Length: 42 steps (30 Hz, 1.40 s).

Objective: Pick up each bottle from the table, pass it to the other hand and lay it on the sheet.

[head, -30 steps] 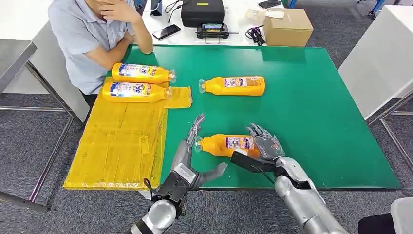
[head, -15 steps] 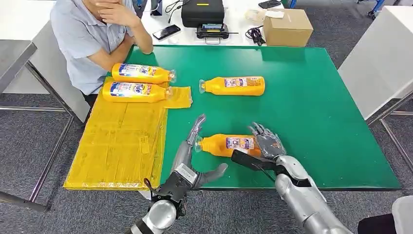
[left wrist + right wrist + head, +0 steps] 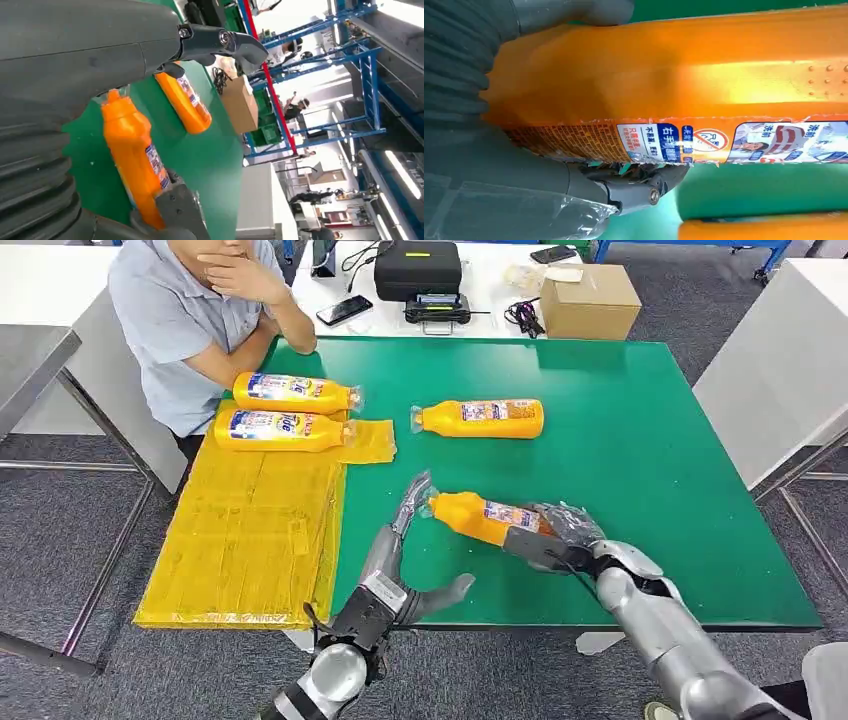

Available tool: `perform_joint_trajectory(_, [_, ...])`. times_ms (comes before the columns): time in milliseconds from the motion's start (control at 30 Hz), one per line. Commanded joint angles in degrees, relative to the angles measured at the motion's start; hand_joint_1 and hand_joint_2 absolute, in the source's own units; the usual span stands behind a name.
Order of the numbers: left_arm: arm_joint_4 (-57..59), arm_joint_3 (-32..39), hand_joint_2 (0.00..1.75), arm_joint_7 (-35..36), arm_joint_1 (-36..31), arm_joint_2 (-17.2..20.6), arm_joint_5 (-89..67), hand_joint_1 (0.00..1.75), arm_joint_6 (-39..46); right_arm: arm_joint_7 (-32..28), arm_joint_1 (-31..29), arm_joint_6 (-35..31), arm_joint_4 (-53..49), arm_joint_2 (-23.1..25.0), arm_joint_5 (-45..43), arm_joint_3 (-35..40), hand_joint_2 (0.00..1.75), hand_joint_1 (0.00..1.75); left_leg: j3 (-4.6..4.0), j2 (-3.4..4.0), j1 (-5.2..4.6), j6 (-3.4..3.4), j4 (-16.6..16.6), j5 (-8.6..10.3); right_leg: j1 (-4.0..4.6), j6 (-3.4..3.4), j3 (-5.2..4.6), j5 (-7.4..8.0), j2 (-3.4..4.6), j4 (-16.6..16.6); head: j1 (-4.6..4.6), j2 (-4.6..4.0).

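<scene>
Head view: two bottles [image 3: 285, 411] are laid on the sheet [image 3: 245, 530]; beside it, a third bottle [image 3: 485, 519] is gripped by the right hand [image 3: 560, 537], the left hand [image 3: 395, 560] is spread empty, a fourth bottle [image 3: 480, 418] is untouched.

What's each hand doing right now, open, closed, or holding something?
Left hand: open, fingers spread, its fingertips near the cap of the orange bottle.
Right hand: closed around that bottle's base end, holding it tilted above the green table.

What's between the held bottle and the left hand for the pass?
Nothing visible. The right hand holds the bottle off the table, cap toward the left hand, whose raised fingers are beside the cap with bare green table below.
</scene>
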Motion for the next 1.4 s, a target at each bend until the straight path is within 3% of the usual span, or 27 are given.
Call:
perform_joint_trajectory(33, [5.1,-2.1,1.75,-0.5,-3.0,0.1,1.4,0.0,0.2,0.1,0.3,1.8,5.9,-3.3,-2.6,5.9,1.75,1.75,0.18,-0.08,0.1,-0.14,0.0,-0.03,0.1,-0.16,0.25,-0.05,-0.12,-0.1,-0.04,0.0])
perform_joint_trajectory(167, [5.0,-2.2,1.75,-0.6,-3.0,0.1,1.6,0.0,0.1,-0.2,0.3,2.2,5.9,-3.2,-3.4,5.8,1.75,1.75,0.25,-0.03,0.15,-0.18,0.0,-0.05,0.16,-0.21,0.32,-0.04,-0.09,-0.1,-0.02,0.0])
perform_joint_trajectory(200, [4.6,-2.2,1.75,-0.8,-2.3,-0.5,1.7,0.0,0.0,-1.5,0.5,4.5,6.2,-3.8,-6.2,5.4,1.75,1.75,0.27,-0.04,0.16,-0.21,0.0,-0.06,0.17,-0.24,0.34,-0.06,-0.11,-0.1,-0.04,0.0])
perform_joint_trajectory(400, [4.3,-1.4,1.75,-2.0,-2.4,-1.4,2.4,0.0,1.4,-5.6,-0.1,3.6,7.2,-3.2,-11.7,4.5,1.75,1.75,0.32,-0.06,0.13,-0.15,0.0,-0.03,0.14,-0.18,0.41,-0.03,-0.11,-0.1,-0.02,0.0])
perform_joint_trajectory(467, [5.4,-0.2,1.75,-4.4,-3.7,-1.5,4.4,0.0,4.6,-8.9,1.9,4.4,5.3,-1.8,-16.9,1.4,1.75,1.75,0.29,0.01,0.11,-0.12,0.0,-0.04,0.11,-0.13,0.35,-0.02,-0.02,-0.1,-0.02,0.0])
perform_joint_trajectory(667, [6.2,1.9,1.75,-11.3,-3.2,-2.5,12.8,0.0,9.9,-11.0,6.7,0.7,-2.2,0.4,-20.3,-3.0,1.75,1.75,0.36,0.12,0.17,-0.21,-0.1,-0.07,0.18,-0.23,0.4,-0.03,0.06,-0.1,-0.02,0.0])
perform_joint_trajectory(767, [6.2,4.3,1.75,-13.9,-2.1,-3.1,17.8,0.0,11.7,-11.2,8.9,-1.9,-8.8,4.0,-20.8,-7.3,1.75,1.75,0.34,0.23,0.21,-0.21,0.0,-0.1,0.2,-0.22,0.34,-0.03,0.18,-0.1,-0.07,0.0])
perform_joint_trajectory(1033, [6.2,2.1,1.75,-10.7,-0.9,-1.6,25.2,0.0,7.9,-12.0,11.0,-4.5,-16.7,9.3,-20.2,-13.0,1.75,1.75,-0.01,0.26,0.19,-0.16,0.0,-0.07,0.17,-0.14,-0.02,-0.02,0.25,0.0,-0.04,0.0])
perform_joint_trajectory(1200, [6.5,-2.4,1.75,-5.9,0.4,2.3,29.6,0.0,-1.3,-15.3,14.5,-1.1,-21.7,8.8,-22.3,-12.3,1.75,1.75,0.13,0.28,0.21,-0.21,-0.1,-0.14,0.18,-0.21,0.14,-0.09,0.25,-0.1,-0.02,0.0])
perform_joint_trajectory(1400, [7.3,-2.9,1.75,-5.3,-0.4,2.2,29.7,0.0,-2.9,-16.9,14.5,0.8,-21.6,8.9,-23.7,-12.1,1.75,1.75,-0.09,0.28,0.17,-0.24,0.0,-0.17,0.14,-0.23,-0.1,-0.11,0.27,0.0,-0.02,0.0])
